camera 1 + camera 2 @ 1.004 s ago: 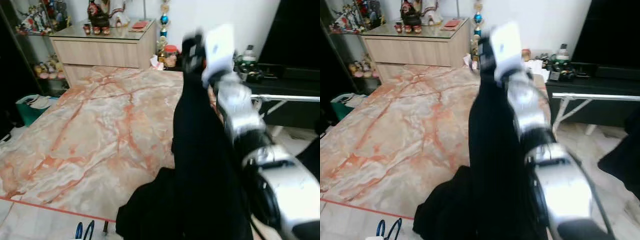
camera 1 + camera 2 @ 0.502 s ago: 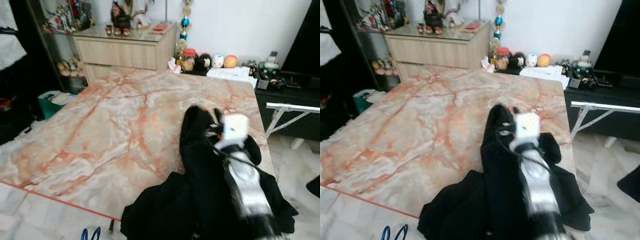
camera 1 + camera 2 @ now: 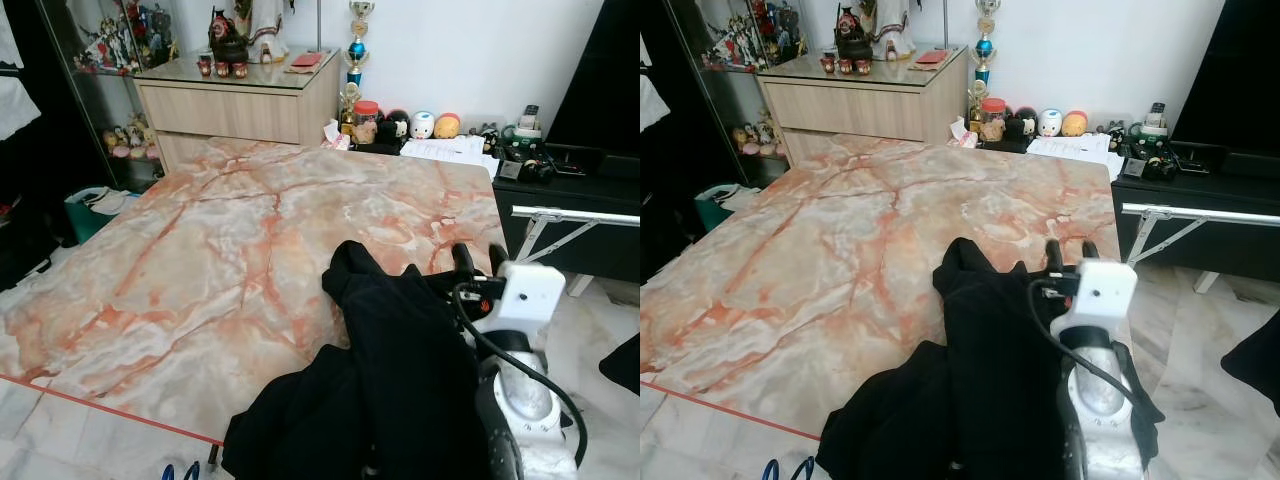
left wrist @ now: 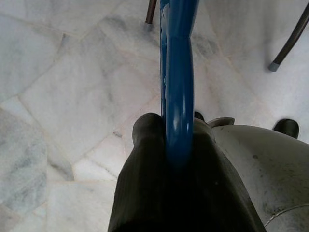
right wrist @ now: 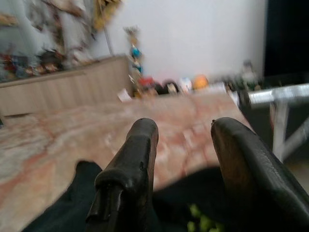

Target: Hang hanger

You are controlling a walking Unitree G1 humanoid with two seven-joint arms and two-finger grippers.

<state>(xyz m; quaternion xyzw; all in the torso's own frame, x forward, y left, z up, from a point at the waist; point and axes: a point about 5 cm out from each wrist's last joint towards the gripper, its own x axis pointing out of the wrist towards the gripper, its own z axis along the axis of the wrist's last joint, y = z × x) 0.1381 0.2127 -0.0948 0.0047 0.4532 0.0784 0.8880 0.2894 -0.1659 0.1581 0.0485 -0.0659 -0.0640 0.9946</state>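
Note:
A blue hanger (image 4: pixel 178 87) is clamped between the black fingers of my left gripper (image 4: pixel 176 140), low over the pale marble floor; its blue tips (image 3: pixel 780 468) peek in at the bottom of the eye views. A black garment (image 3: pixel 390 370) lies heaped on the near right corner of the marble-patterned table (image 3: pixel 230 250) and spills over its front edge. My right gripper (image 3: pixel 480 262) hovers at the garment's far side, fingers (image 5: pixel 130 159) apart with nothing between them.
A wooden dresser (image 3: pixel 240 95) with figurines stands behind the table. Small toys and jars (image 3: pixel 420 125) line the table's far edge. A black stand (image 3: pixel 570 170) and a white folding frame (image 3: pixel 560 215) are to the right, a teal bin (image 3: pixel 85 205) to the left.
The right arm has come down from high in front of the camera but is still well above the table. The black garment, earlier drawn up along the arm, now lies heaped. The view has shifted.

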